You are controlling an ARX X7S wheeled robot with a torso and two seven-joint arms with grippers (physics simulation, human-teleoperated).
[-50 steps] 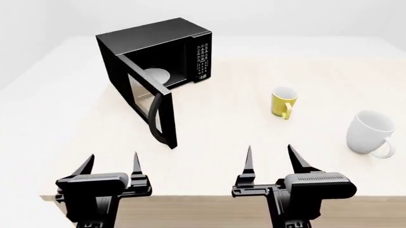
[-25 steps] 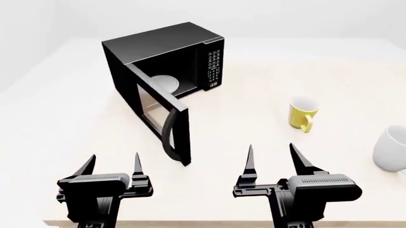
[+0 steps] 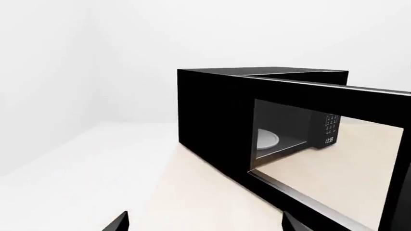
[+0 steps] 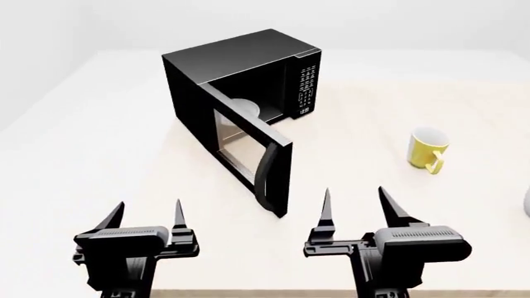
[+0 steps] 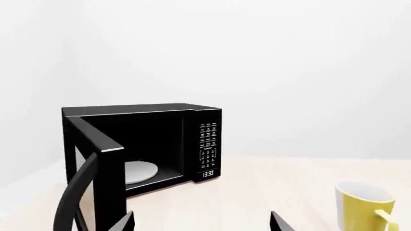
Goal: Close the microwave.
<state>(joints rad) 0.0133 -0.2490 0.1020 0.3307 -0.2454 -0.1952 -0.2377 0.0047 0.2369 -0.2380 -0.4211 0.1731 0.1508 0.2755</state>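
Note:
The black microwave [image 4: 240, 62] stands at the back of the table, a little left of centre. Its windowed door [image 4: 245, 146] is swung wide open toward me, with the curved handle [image 4: 264, 179] at its near end. A white plate [image 4: 247, 110] lies inside, and the keypad [image 4: 307, 87] is on its right. My left gripper [image 4: 148, 214] hovers open in front and to the left of the door. My right gripper [image 4: 354, 208] hovers open just right of the door's free end. Neither touches anything. The left wrist view looks through the door [image 3: 321, 91] at the plate [image 3: 266, 139].
A yellow mug [image 4: 427, 149] stands on the light wooden table [image 4: 373, 186] to the right of the microwave, also in the right wrist view as the mug [image 5: 363, 207]. The table's front edge runs just below both grippers. A white wall is behind.
The head view has shifted: microwave and yellow mug now sit further right and lower in it. The white mug has slid almost out at the right edge. Both grippers hold the same open pose.

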